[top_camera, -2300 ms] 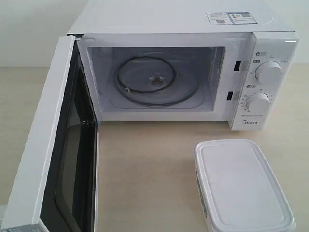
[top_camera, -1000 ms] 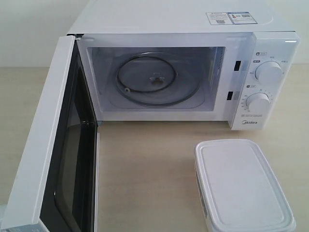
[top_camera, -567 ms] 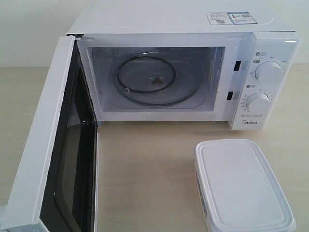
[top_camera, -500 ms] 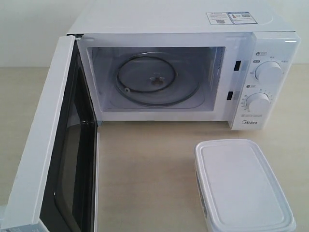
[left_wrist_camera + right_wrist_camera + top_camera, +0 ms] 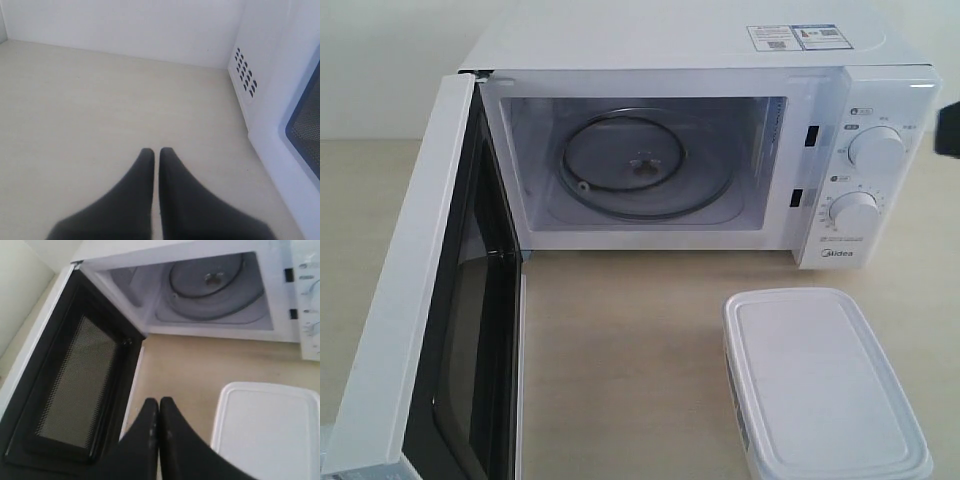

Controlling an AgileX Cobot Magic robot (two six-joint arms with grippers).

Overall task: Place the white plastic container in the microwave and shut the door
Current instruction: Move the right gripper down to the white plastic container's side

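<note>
At the right gripper (image 5: 159, 402): fingers pressed together, nothing between them. It hangs high above the table (image 5: 620, 350), well away from the container (image 5: 825, 380) and not touching it. A dark shape at the right edge of the exterior view is probably part of this arm.

Left gripper (image 5: 156, 151): fingers also together, empty, low over bare table outside the open door (image 5: 410, 300), near the microwave's (image 5: 670, 40) vented side wall.

Container: flat on the table in front of the dials, right of the cavity opening, lid (image 5: 815, 375) on. Not yet lifted.

Door: swung wide, inner frame facing the cavity. Turntable (image 5: 645, 165) bare.

Handling, my judgement:
- Looks light. Contents cannot be seen through the lid.
- Thin plastic, so the walls likely flex under a hard squeeze; moderate pressure only.
- Smooth surfaces, probably slippery against the fingers.
- The lid may lift off if taken by its rim alone.
- Best hold: fingers opened wide, across the narrower width, on the side walls just under the rim so the lip stops it sliding down.
- Keep it level going in; the cavity has room to spare.
</note>
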